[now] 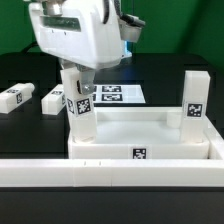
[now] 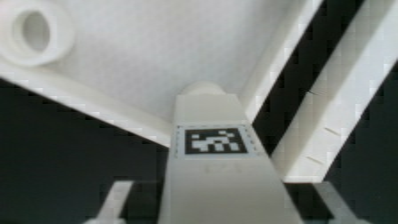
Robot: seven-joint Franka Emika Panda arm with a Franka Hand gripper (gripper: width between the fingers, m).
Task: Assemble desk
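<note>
**One leg up, a second in the grip, two waiting**

The tabletop lies on the worktop, just behind the low wall. A standing leg is upright at the tabletop's corner on the exterior view's right and looks fitted. The pincer is clamped on the held leg, upright over the tabletop's opposite end. A round socket shows open and apart from the leg's tip, but it is another corner's; the held leg sits in its own. Two loose legs lie beyond that same end, which leaves two to place.
</note>
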